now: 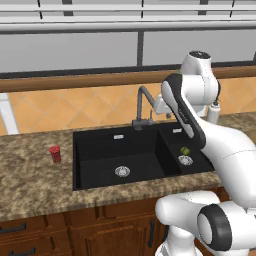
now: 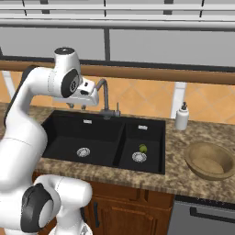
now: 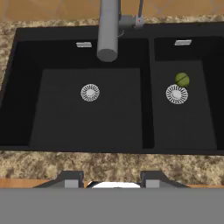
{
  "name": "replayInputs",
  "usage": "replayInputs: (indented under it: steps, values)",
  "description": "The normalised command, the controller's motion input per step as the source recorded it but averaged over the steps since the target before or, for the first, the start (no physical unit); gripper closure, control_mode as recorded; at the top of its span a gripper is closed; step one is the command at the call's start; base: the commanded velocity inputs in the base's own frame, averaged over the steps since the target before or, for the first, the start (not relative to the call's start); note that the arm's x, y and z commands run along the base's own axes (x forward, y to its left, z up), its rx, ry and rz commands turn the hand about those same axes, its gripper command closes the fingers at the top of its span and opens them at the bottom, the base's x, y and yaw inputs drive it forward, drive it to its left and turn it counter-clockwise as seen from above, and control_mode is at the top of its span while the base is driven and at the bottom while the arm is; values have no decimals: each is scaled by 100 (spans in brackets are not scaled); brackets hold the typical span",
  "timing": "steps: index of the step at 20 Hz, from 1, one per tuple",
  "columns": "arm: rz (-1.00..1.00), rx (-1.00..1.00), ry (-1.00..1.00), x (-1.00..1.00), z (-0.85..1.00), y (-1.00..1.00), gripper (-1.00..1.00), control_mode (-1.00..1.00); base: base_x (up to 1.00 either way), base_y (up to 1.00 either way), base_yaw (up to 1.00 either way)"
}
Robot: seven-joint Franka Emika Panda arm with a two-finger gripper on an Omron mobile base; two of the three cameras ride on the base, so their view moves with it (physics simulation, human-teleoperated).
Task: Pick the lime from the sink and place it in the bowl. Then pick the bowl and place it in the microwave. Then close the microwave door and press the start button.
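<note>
Right now the lime point(image 3: 182, 79) lies on the floor of the smaller basin of the black sink point(image 3: 87, 127), touching or just beside that basin's round silver drain point(image 3: 176, 94), on the side of the drain nearer the back wall. From the right base view the same lime point(image 2: 142, 148) sits just behind the drain, and in the left base view it shows as a small green ball point(image 1: 184, 150) in the basin just left of the arm. The larger basin holds its own drain point(image 3: 90, 92), and the grey faucet point(image 3: 107, 30) reaches out over it from the back edge, its spout end pointing down. The pincer point(image 2: 77, 106) hangs high above the sink, near the faucet's arch, well apart from the lime and holding nothing; in the hand view its two dark tips point(image 3: 72, 178) stand apart with a clear gap between them. The tan bowl point(image 2: 209, 160) rests upright on the speckled stone surface point(image 2: 183, 176) to the right of the sink, well apart from the lime. A white soap bottle point(image 2: 181, 116) stands behind the bowl near the tiled wall. A small red can point(image 1: 55, 154) stands on the surface on the sink's other side.
</note>
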Motion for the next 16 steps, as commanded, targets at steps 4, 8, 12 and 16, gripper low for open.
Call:
replayInputs:
  steps: [4, 8, 12, 16]
  values:
    - [2, -2, 0, 0, -44, -39, -100, -100, 0, 0, 0]
    - [6, 5, 2, 0, -91, -100, -100, -100, 0, 0, 0]
    - [0, 27, 16, 16, -61, -97, -100, -100, 0, 0, 0]
    - [-12, 4, 3, 43, -26, -58, -100, -100, 0, 0, 0]
